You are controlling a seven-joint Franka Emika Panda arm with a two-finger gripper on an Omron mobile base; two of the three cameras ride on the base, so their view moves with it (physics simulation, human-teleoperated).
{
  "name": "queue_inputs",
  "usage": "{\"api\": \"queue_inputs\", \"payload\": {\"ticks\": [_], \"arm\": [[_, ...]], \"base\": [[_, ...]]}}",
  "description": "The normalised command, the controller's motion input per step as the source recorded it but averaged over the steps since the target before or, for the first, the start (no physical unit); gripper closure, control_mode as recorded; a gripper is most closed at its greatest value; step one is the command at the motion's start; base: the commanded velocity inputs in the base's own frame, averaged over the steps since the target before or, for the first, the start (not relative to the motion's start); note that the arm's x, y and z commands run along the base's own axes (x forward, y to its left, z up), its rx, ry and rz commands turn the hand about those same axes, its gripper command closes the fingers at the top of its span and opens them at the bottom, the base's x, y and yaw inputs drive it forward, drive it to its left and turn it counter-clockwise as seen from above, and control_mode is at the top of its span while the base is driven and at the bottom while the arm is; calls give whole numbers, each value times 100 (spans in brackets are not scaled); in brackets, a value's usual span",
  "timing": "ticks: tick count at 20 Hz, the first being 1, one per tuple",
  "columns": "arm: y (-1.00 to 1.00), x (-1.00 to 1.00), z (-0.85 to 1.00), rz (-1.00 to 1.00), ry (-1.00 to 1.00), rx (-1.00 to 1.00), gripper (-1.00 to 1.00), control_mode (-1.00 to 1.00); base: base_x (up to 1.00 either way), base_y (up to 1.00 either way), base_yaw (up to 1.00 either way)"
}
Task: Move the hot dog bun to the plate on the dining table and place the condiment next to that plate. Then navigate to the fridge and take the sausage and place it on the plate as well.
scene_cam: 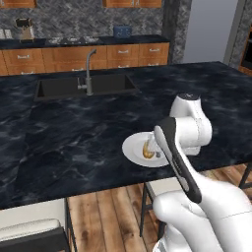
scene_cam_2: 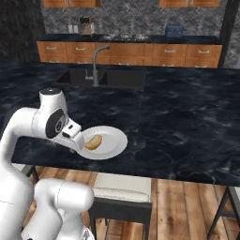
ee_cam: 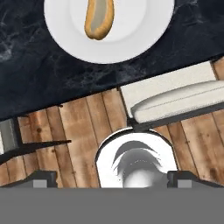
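You see the hot dog bun (scene_cam_2: 93,142) lying on the plate (scene_cam_2: 115,140), a little off centre, and the plate sits near the front edge of the dark marble worktop (scene_cam_2: 178,122). The hand (ee_cam: 112,179) hangs just off that edge, near the plate's side, with its fingers spread wide and nothing between them; in the hand view the two tips (ee_cam: 43,178) stand far apart above wooden floor. Your arm's wrist covers part of the plate in the left base view. A cushioned stool (scene_cam_2: 123,187) stands under the worktop edge just below the plate. Further back on the worktop you have the inset sink (scene_cam: 86,84) and its steel tap (scene_cam: 89,71), well apart from the plate. Behind them runs a row of wooden cabinets (scene_cam: 98,54).
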Motion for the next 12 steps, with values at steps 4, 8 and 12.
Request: {"api": "queue_inputs", "payload": {"ticks": [4,8,12], "arm": [[0,-100,40,9,-53,-13,-100,-100],[-1,-82,50,13,-48,-7,-100,-100],[-10,-33,18,5,-22,-1,-100,-100]], "base": [[0,0,0],[0,0,0],[0,0,0]]}}
